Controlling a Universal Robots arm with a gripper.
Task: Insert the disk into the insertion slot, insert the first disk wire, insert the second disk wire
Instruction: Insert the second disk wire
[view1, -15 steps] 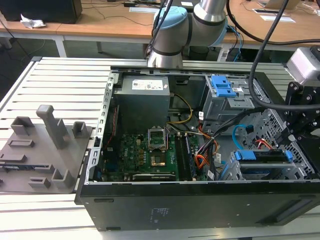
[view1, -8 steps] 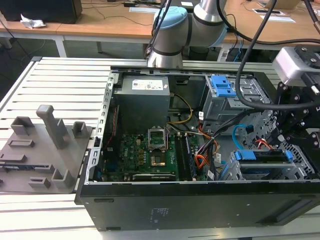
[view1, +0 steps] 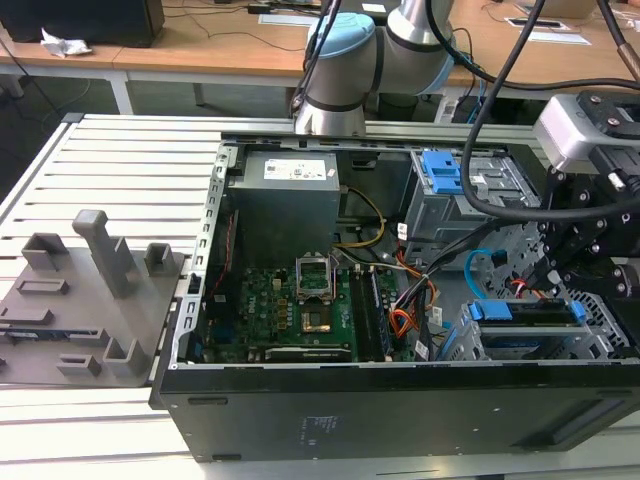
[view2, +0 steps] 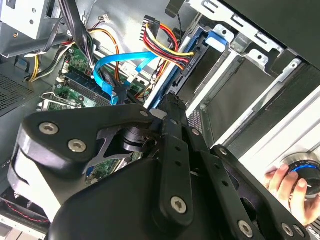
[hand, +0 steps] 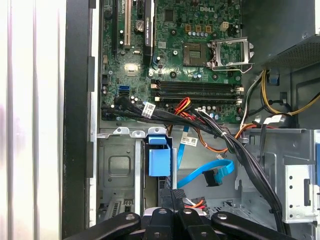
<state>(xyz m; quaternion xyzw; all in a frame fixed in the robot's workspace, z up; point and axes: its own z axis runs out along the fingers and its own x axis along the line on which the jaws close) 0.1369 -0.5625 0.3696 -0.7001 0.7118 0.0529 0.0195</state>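
Bare shiny metal insertion slot (view1: 600, 335), blue-plastic-framed disk (view1: 525, 312)

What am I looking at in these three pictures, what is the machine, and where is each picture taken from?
The machine is a robot arm whose gripper reaches into an open computer case on a slotted metal table. The exterior view is from a camera standing off the arm. Both wrist views come from cameras riding on the arm, looking into the case. A grey holder block lies on the table at the exterior view's left. Inside, the disk in its blue frame sits in the insertion slot. The gripper is close to the disk's end, near the first disk wire; the second disk wire curls nearby. I cannot tell whether the gripper holds anything. A person's hand rests on a knob.
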